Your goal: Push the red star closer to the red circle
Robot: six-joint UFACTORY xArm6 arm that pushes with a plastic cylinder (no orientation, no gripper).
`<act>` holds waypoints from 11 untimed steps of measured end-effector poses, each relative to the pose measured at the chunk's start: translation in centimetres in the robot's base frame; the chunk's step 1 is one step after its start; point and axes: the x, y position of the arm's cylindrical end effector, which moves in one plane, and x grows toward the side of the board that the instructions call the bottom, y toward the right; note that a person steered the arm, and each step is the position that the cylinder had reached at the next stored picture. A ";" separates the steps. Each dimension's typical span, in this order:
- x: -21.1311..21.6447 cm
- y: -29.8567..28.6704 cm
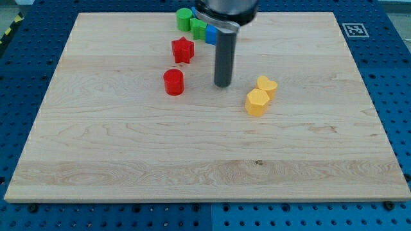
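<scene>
Camera view: red star [183, 49] just above red circle [173, 82], close but apart. My tip [223, 84] right of red circle, level with it, touching nothing. No pincer here, only a rod.

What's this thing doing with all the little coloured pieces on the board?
A robot arm ending in a straight dark rod slides blocks around a wooden board. Its job is to nudge the red star closer to the red circle. Right now my tip rests on the board to the view's right of both red blocks, touching neither. The star sits just above the circle, with a small gap between them. Two yellow blocks lie further right, and green blocks and a blue block sit near the top.
</scene>
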 end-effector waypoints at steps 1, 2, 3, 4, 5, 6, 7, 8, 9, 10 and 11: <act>-4.0 -0.5; -6.1 -0.1; -7.8 -0.1; -9.7 -0.1; -10.1 -1.4; -10.1 -4.1; -10.3 -5.6; -10.3 -6.3; -8.8 -8.3; -6.6 -8.6; -4.6 -8.6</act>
